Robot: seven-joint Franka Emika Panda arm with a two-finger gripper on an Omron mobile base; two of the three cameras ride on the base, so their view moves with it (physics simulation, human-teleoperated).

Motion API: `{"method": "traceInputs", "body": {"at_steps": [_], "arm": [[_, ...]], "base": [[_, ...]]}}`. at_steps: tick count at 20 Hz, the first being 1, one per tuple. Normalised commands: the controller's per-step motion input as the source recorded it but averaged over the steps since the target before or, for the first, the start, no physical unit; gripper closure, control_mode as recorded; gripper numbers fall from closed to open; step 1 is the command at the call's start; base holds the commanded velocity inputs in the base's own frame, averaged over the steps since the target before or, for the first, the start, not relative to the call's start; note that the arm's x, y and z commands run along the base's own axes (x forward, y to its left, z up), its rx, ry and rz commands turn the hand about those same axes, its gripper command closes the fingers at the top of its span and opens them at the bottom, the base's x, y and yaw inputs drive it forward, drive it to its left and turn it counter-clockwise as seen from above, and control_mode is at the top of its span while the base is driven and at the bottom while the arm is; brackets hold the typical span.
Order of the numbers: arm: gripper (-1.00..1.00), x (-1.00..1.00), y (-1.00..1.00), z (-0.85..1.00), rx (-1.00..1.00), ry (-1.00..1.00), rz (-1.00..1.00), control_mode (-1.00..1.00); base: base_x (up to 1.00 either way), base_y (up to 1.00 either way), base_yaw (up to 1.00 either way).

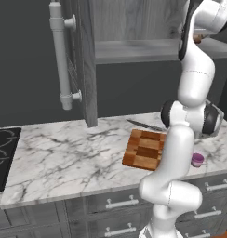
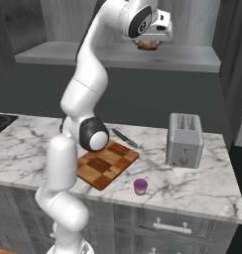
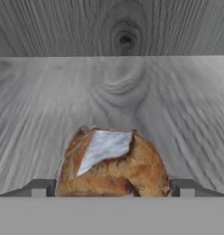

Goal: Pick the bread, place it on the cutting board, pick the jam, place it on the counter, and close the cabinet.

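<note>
Cabinet door: the cabinet (image 1: 85,60) stands open at far left, its long pale bar handle (image 1: 61,56) facing me. Closing it comes last.

Counter: the counter (image 1: 64,158) carries the cutting board (image 2: 105,163), bare, with a knife (image 2: 124,138) just behind it.

Jam: the jam (image 2: 140,186) already sits on the marble near the front edge, just beside the board's right corner. I judge that step done or not needed.

Gripper: the gripper (image 2: 149,45) is up at the cabinet's shelf (image 2: 192,59), hand pointing down.

Bread: the bread (image 3: 113,165) lies between the two fingertips (image 3: 40,188) in the hand view, one tip on each side and both close against the crust. It rests on or just over the shelf floor; I cannot tell which.

Claw state: fingers narrowed around the roll. Contact looks likely, but I cannot tell if they are truly clamped.

Key relation: the board lies well below the hand and toward the arm's base, so I expect a lift clear of the shelf, then a long descent back and down.

Toaster: the toaster (image 2: 184,140) stands right of the board, off that path.
</note>
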Motion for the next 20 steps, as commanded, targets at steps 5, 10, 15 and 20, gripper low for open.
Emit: {"method": "traceInputs", "body": {"at_steps": [5, 10, 15, 20], "arm": [[1.0, -0.46, 0.0, 0.0, 0.0, 0.0, 0.01, -1.0], [1.0, -0.41, 0.01, 0.0, 0.0, 0.0, 0.03, -1.0], [1.0, -0.37, 0.06, 0.0, 0.0, 0.0, 0.03, -1.0], [1.0, -0.44, 0.05, 0.0, 0.0, -0.01, 0.02, -1.0]], "base": [[0.0, 0.0, 0.0], [0.0, 0.0, 0.0], [0.0, 0.0, 0.0], [0.0, 0.0, 0.0]]}}
